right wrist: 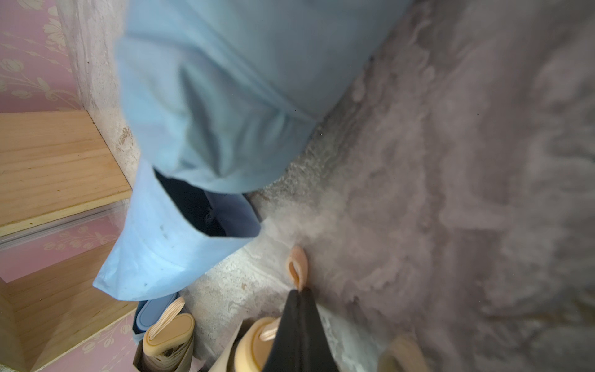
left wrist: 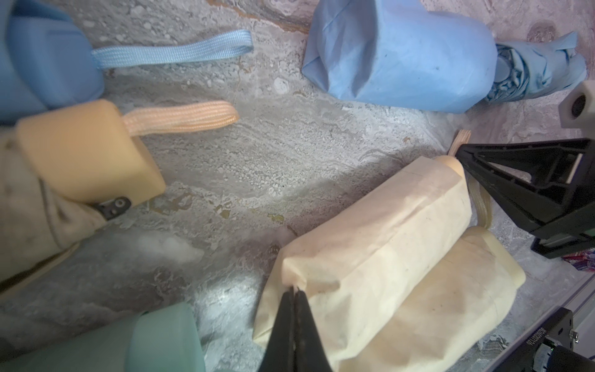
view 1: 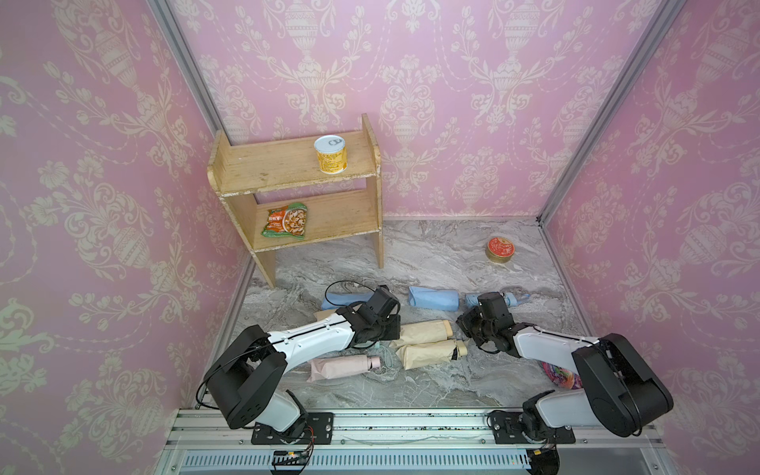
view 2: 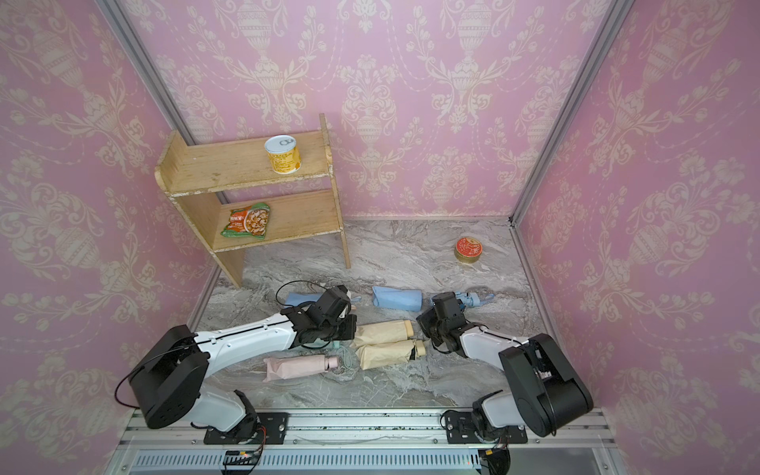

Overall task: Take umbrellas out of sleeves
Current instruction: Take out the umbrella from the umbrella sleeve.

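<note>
Two beige sleeves lie side by side mid-table, each with an umbrella inside. My left gripper point(left wrist: 294, 288) is shut on a pinch of fabric at the closed end of the farther beige sleeve point(view 1: 421, 331). At its other end the umbrella's beige handle point(view 1: 448, 327) pokes out. My right gripper point(right wrist: 299, 290) is shut on that handle's strap loop point(right wrist: 297, 267). The nearer beige sleeve point(view 1: 427, 354) lies alongside. An empty light blue sleeve point(view 1: 434, 298) and a bare light blue umbrella point(view 1: 512, 299) lie behind. A pink sleeved umbrella point(view 1: 339, 367) lies at the front left.
A wooden shelf point(view 1: 296, 177) at the back left carries a yellow can point(view 1: 331, 154) and a snack packet point(view 1: 286, 222). A red tin point(view 1: 500, 249) sits back right. More umbrellas, light blue point(view 1: 339, 302), beige and mint point(left wrist: 161, 338), lie under my left arm. Pink walls enclose three sides.
</note>
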`<action>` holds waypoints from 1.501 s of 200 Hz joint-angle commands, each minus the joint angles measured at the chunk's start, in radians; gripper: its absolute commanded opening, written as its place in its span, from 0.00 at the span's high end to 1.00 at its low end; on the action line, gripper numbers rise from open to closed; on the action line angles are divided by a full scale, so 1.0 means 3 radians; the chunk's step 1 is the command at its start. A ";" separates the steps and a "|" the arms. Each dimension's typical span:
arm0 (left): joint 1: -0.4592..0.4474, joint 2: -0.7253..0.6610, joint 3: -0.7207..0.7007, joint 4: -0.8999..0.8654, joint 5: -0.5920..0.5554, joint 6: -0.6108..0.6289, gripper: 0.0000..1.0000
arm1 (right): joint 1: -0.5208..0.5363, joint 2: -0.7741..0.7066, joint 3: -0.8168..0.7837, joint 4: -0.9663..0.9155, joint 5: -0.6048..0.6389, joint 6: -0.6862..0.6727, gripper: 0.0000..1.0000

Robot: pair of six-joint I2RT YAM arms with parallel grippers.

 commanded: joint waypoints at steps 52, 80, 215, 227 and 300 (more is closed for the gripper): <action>-0.0025 0.0011 0.0136 -0.0004 -0.0109 0.0181 1.00 | 0.0018 -0.0281 -0.0132 -0.0063 0.0315 0.0019 1.00; -0.0027 0.0000 0.0136 -0.0006 -0.0129 0.0206 1.00 | 0.0008 -0.0375 -0.0148 -0.0142 0.0379 0.0036 1.00; -0.0022 0.0044 0.0128 0.0204 -0.0065 0.0154 1.00 | -0.0054 -0.0857 -0.0294 -0.0532 0.0718 0.0018 1.00; -0.0025 0.0065 0.0149 0.0213 -0.0054 0.0151 1.00 | -0.0071 -0.0873 -0.0296 -0.0535 0.0713 0.0011 1.00; -0.0035 0.0258 0.0260 0.0374 0.0041 0.0092 1.00 | -0.0249 -0.0983 -0.0270 -0.0630 0.0663 -0.0122 1.00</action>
